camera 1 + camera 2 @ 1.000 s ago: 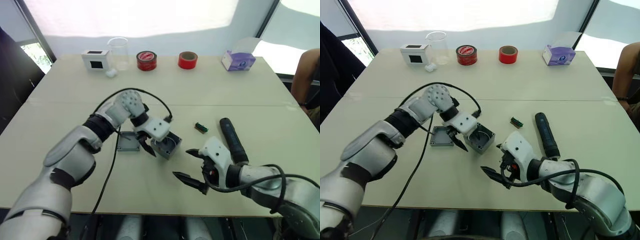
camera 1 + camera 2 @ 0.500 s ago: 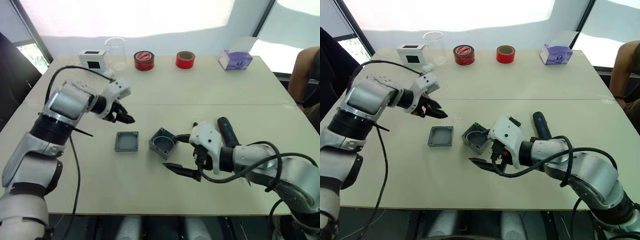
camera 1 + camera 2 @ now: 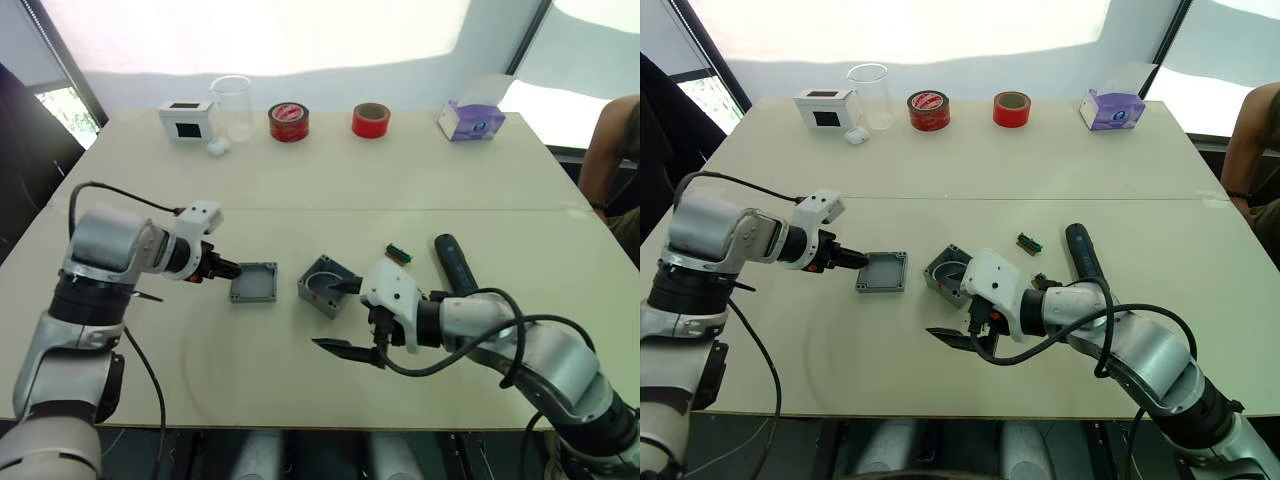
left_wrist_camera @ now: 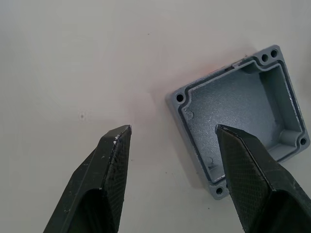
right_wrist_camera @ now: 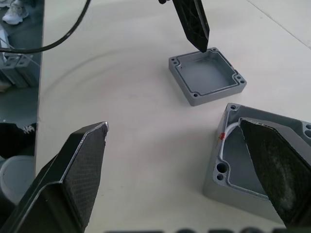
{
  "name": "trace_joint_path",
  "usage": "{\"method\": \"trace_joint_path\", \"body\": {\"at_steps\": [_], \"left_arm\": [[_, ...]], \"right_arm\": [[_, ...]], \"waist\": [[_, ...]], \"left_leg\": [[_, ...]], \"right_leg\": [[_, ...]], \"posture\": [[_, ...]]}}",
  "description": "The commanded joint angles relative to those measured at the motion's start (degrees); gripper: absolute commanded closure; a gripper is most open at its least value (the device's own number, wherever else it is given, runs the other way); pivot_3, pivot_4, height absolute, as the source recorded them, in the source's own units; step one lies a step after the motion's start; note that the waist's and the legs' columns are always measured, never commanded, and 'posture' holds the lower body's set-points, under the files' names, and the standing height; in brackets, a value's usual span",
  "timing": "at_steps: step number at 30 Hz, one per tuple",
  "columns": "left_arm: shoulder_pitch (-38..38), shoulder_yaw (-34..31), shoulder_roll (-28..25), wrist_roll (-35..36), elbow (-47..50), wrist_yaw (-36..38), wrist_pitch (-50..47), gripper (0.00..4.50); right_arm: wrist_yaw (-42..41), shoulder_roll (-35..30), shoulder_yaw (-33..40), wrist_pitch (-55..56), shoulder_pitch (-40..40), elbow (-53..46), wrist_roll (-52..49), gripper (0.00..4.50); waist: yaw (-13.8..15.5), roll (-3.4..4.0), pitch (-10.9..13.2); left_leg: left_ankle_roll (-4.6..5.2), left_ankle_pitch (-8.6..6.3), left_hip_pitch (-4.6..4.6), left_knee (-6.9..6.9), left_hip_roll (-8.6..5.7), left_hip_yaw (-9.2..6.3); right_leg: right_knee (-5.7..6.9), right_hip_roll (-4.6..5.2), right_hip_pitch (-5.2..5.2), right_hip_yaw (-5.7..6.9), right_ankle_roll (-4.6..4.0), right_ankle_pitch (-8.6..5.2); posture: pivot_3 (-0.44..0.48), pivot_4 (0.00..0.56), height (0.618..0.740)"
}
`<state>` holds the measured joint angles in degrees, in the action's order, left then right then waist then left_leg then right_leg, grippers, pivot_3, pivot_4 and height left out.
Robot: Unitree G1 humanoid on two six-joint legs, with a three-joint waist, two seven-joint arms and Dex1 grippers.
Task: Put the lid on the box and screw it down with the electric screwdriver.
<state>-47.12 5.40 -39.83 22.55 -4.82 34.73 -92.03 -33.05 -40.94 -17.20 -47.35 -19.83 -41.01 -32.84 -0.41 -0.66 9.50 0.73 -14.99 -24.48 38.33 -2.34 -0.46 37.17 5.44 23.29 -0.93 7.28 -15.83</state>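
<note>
Left gripper (image 4: 170,133) has moved beside the lid (image 4: 240,119), jaws spread.

Along the far edge of the pale wooden table (image 3: 420,180), left to right: a white box with black screen (image 3: 188,119), a clear plastic beaker (image 3: 233,106), 2 red tape rolls (image 3: 290,121) (image 3: 371,119), and a purple tissue box (image 3: 469,121). A small green chip (image 3: 402,254) lies nearer, right of centre.

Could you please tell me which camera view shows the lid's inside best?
The left wrist view: the lid lies hollow side up, ribs and corner holes plain. The right wrist view shows it farther off; both eye views show it small on the table.
</note>
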Motion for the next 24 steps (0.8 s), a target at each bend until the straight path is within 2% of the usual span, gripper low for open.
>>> {"method": "trace_joint_path", "body": {"at_steps": [1,11,14,19,24], "left_arm": [[-1.1,-1.0,-0.3,4.9,-1.2,-4.7,-0.5,1.69],[-2.0,0.4,2.4,7.6,-7.5,-13.7,-0.5,1.69],[-1.2,1.0,2.7,9.4,-7.2,-15.1,-0.5,2.38],[1.2,0.3,3.9,13.3,-6.7,-19.0,-0.5,4.31],[2.5,-3.3,6.5,14.7,-5.8,-23.9,-0.5,4.41]], "right_arm": [[0.9,1.6,0.3,0.6,1.0,-1.2,1.4,0.0],[3.9,3.9,1.3,-2.1,3.5,-3.9,2.6,0.0],[4.4,4.0,1.6,-2.8,3.8,-4.5,2.6,0.0],[4.9,4.0,2.5,-3.2,4.1,-4.8,2.7,0.0],[4.2,3.2,4.2,-3.6,3.8,-4.4,2.3,0.0]], "waist": [[0.0,0.0,0.0],[0.2,0.01,0.0],[0.5,0.03,-0.1],[0.8,0.05,-0.2],[1.2,0.15,-0.3]], "left_leg": [[0.0,0.0,0.0,-0.01,0.0,0.0],[-0.07,0.04,0.04,-0.03,-0.04,0.0],[-0.06,0.03,0.1,-0.05,-0.04,0.0],[-0.07,0.04,0.11,-0.06,-0.04,0.0],[-0.02,0.01,0.23,-0.07,-0.08,0.0]], "right_leg": [[0.0,0.0,0.01,0.0,0.0,0.0],[0.06,0.03,0.03,-0.02,0.0,0.0],[0.06,0.02,-0.01,-0.04,0.0,0.0],[0.07,0.03,0.0,-0.06,-0.01,0.0],[0.07,0.07,-0.12,-0.08,-0.01,0.0]], "posture": [[0.0,0.15,0.74],[0.0,0.15,0.74],[0.0,0.15,0.74],[0.0,0.15,0.74],[0.0,0.15,0.74]]}}
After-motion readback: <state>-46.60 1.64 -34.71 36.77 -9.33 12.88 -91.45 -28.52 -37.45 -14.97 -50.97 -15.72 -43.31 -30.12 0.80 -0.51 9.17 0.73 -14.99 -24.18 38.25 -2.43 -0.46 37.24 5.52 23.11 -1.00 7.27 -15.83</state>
